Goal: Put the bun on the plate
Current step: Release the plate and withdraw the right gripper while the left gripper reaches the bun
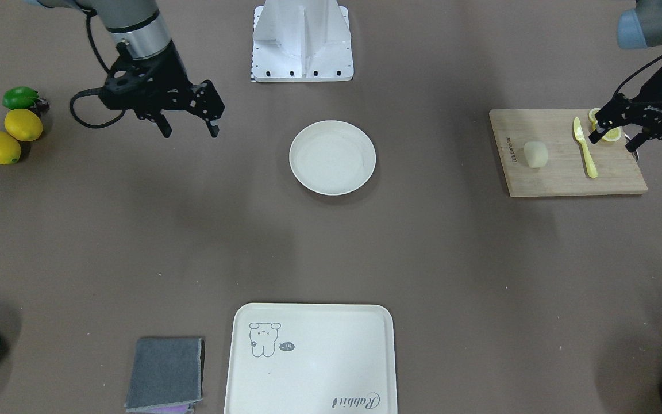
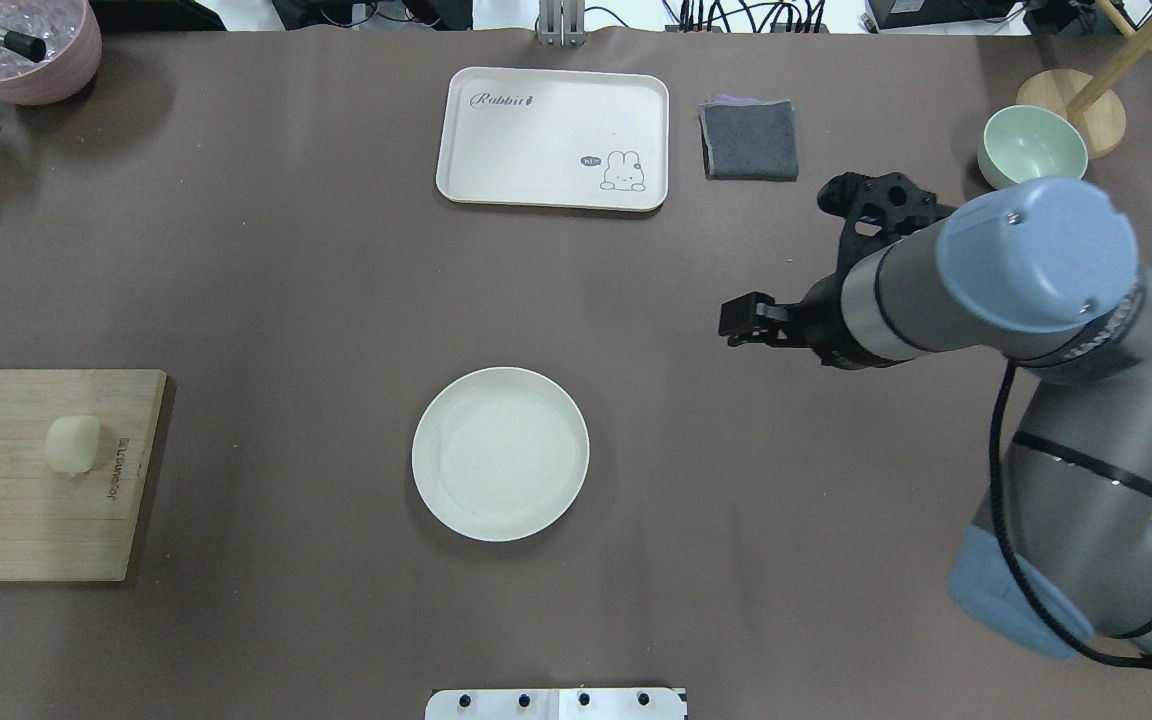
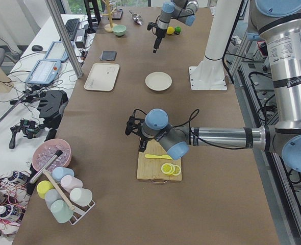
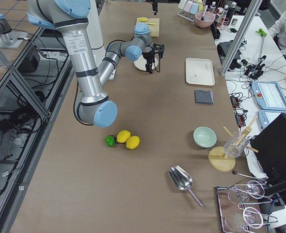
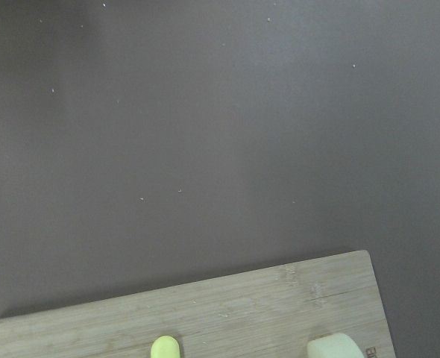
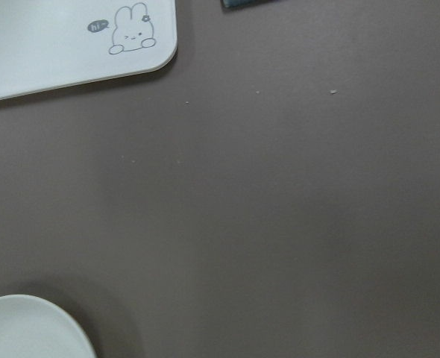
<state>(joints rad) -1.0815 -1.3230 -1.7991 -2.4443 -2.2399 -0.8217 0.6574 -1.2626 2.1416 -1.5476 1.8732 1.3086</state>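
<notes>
The bun [image 1: 535, 154] [image 2: 72, 442] lies on a wooden cutting board [image 1: 555, 181] [image 2: 36, 520], beside a yellow knife [image 1: 585, 148]. Mid-table stands the round cream plate [image 1: 332, 157] [image 2: 500, 453], with nothing on it. My left gripper [image 1: 612, 144] hangs open over the board's outer end, above the lemon slices [image 1: 611, 135] and past the knife from the bun. My right gripper [image 1: 190, 135] is open in the air, beside the plate toward the lemons and apart from it. In the left wrist view only the bun's edge [image 5: 335, 347] shows, and the right wrist view catches the plate's rim [image 6: 48, 307].
A cream tray [image 1: 308, 368] with a drawing and a folded grey cloth [image 1: 164, 374] lie at the operators' edge. Two lemons [image 1: 10, 135] and a green fruit [image 1: 20, 98] sit by the right arm. A green bowl [image 2: 1031, 145], a pink bowl [image 2: 21, 45] and the robot base [image 1: 302, 43] stand at the margins.
</notes>
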